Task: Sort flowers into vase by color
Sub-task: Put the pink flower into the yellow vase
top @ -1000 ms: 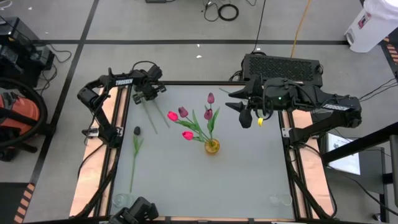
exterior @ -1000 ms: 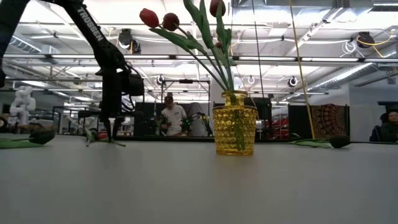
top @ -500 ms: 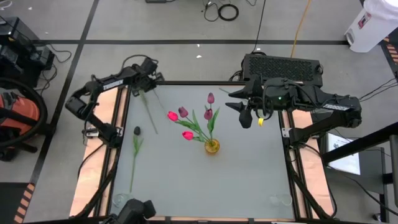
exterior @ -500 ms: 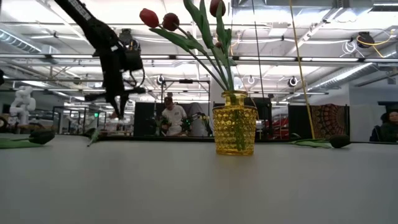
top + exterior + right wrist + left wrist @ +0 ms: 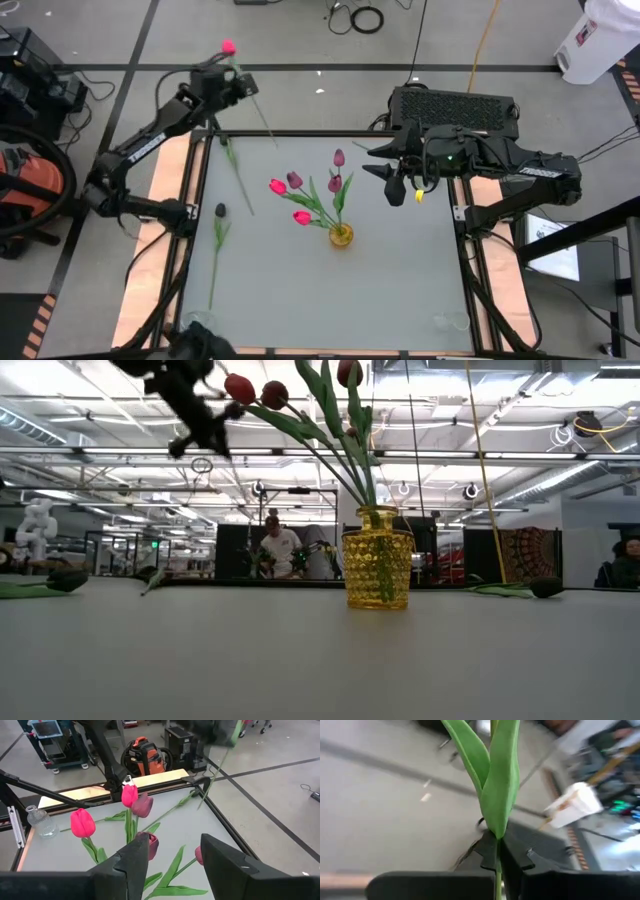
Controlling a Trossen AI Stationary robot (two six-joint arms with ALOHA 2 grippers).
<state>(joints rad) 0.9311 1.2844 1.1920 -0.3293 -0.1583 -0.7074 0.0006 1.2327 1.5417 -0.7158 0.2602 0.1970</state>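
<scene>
The high view looks straight down on the whole grey table. The low view sits at tabletop height, near the yellow dimpled glass vase, which the high view shares. Each wrist view looks forward past its own dark fingers, at close range.

Tulips beyond parted fingers (nothing gripped)

Even bright overhead light; desk evenly lit, shadows faint. Low view: ceiling lamps glare, backlit room, left arm motion-blurred. Left wrist view: leaves sharp, background smeared. Right wrist view: near fingers soft.
</scene>
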